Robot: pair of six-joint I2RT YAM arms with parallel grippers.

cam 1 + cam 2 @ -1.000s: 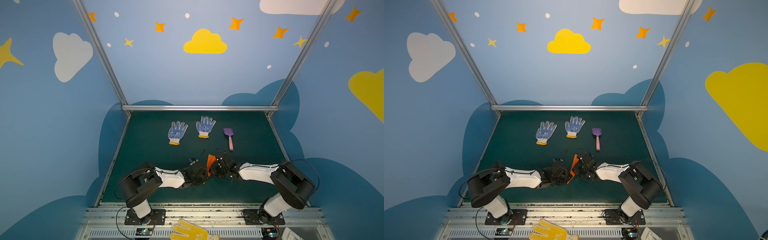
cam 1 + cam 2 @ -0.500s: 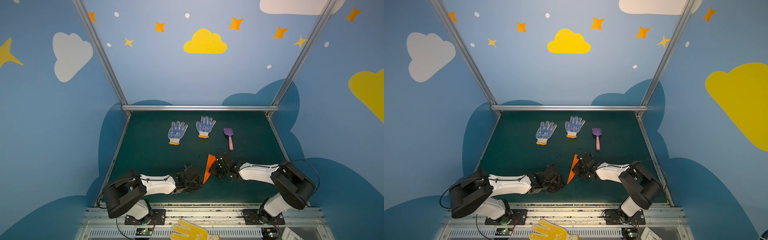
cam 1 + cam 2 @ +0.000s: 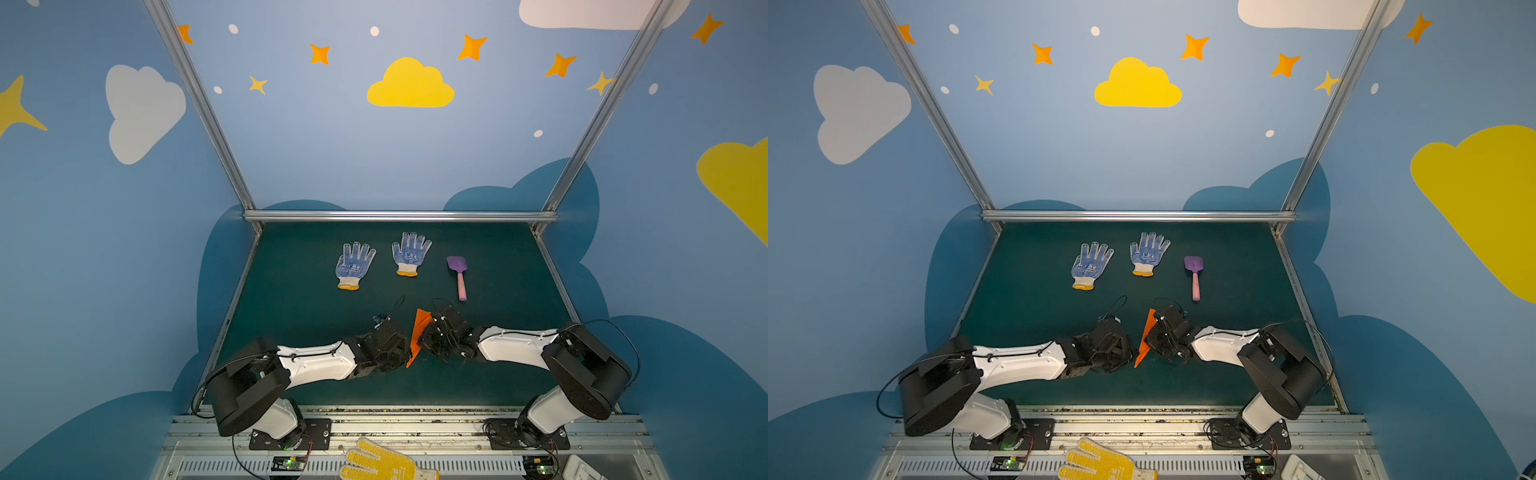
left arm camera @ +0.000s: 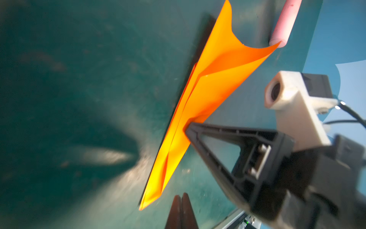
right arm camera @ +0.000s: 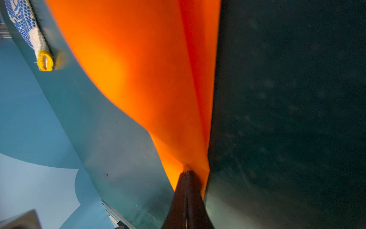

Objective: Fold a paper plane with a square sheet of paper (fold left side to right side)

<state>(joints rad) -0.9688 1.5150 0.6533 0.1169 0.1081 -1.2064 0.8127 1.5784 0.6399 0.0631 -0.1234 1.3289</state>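
Orange paper plane (image 3: 417, 332) stands on edge at the front middle of the green bench (image 3: 311, 324), between the two arms, its nose toward the near rim. The right gripper (image 5: 187, 175) is pinching its folded edge partway along. The left gripper (image 4: 181, 200), fingers pressed together and holding nothing, sits just beside the nose. A blue-dotted glove (image 3: 354, 266), a second glove (image 3: 410, 253) and a toy shovel (image 3: 458, 274) lie farther back.

Your two arms meet low at centre, wrists almost nose to nose.
Your left arm (image 3: 316, 361) and right arm (image 3: 515, 343) both reach inward with forearms held low; your left gripper (image 4: 181, 196) is pressed closed and empty, while your right gripper (image 5: 186, 173) is clamped on the paper plane (image 4: 208, 89).
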